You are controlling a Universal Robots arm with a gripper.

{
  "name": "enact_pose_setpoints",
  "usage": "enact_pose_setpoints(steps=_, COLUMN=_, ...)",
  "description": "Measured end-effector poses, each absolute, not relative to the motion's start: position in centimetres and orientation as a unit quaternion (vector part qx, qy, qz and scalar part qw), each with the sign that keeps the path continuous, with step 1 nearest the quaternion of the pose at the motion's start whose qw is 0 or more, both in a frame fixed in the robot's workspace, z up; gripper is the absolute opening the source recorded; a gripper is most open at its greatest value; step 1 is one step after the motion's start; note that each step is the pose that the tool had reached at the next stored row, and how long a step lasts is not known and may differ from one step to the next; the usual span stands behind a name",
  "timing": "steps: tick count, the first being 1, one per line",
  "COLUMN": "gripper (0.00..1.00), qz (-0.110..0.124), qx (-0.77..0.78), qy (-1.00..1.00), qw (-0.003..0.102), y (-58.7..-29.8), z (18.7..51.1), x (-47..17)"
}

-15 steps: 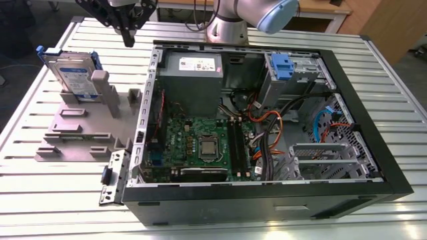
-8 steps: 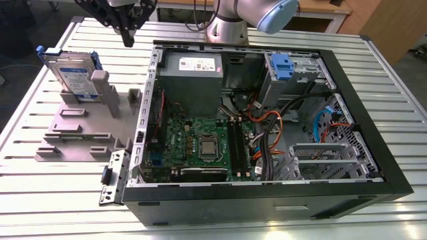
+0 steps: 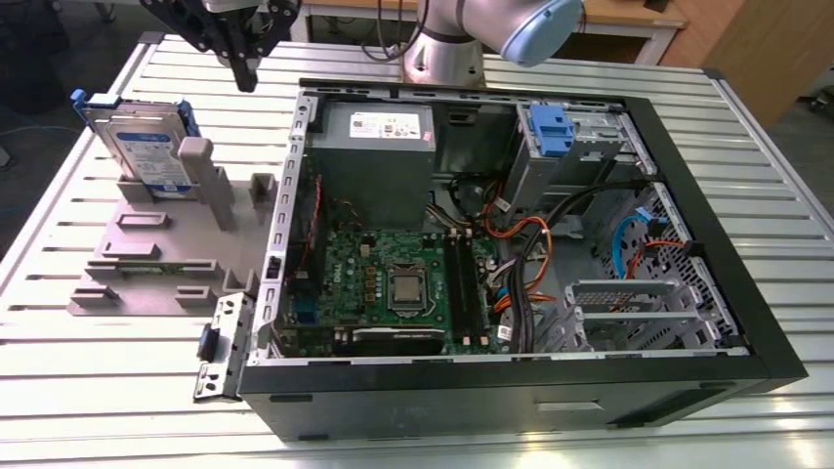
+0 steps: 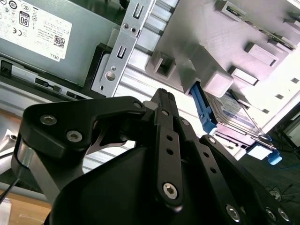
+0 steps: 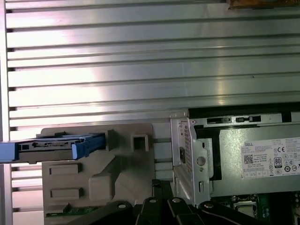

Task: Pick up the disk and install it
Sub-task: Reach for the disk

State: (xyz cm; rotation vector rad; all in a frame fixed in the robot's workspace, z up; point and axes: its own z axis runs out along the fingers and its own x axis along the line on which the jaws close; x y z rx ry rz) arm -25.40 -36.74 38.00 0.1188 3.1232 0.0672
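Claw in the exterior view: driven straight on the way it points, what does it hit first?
The claw probably meets the slatted table first, in the gap between the grey holder carrying the disk and the computer case. Depth is unclear; it could clip the holder's edge instead.

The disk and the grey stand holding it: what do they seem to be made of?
The disk: silver-grey body with a dull sheen, probably metal, under a paper-like label; its blue carrier looks like glossy plastic. The grey stand: matte, uniform, blocky, likely plastic, perhaps printed.
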Motion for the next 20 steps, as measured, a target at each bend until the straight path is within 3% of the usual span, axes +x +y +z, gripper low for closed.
enact_pose_setpoints(steps=20, gripper=0.11, qz=0.022, qx=0.038, qy=0.999, qw=0.008, y=-36.71, z=37.97, x=-26.21)
